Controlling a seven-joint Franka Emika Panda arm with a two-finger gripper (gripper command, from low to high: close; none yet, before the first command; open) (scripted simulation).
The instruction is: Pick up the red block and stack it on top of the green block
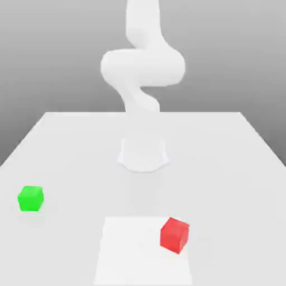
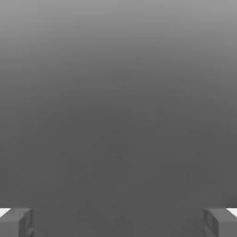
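Exterior view: we see the red block (image 1: 175,234) on the table (image 1: 67,145), well apart from the green block (image 1: 31,198). It looks rigid, light and matte, so we grip opposite flat faces. Jaws wide open, empty.

A pale grey table (image 1: 67,145) bears a lighter square patch (image 1: 131,251) against a grey backdrop (image 1: 50,50).
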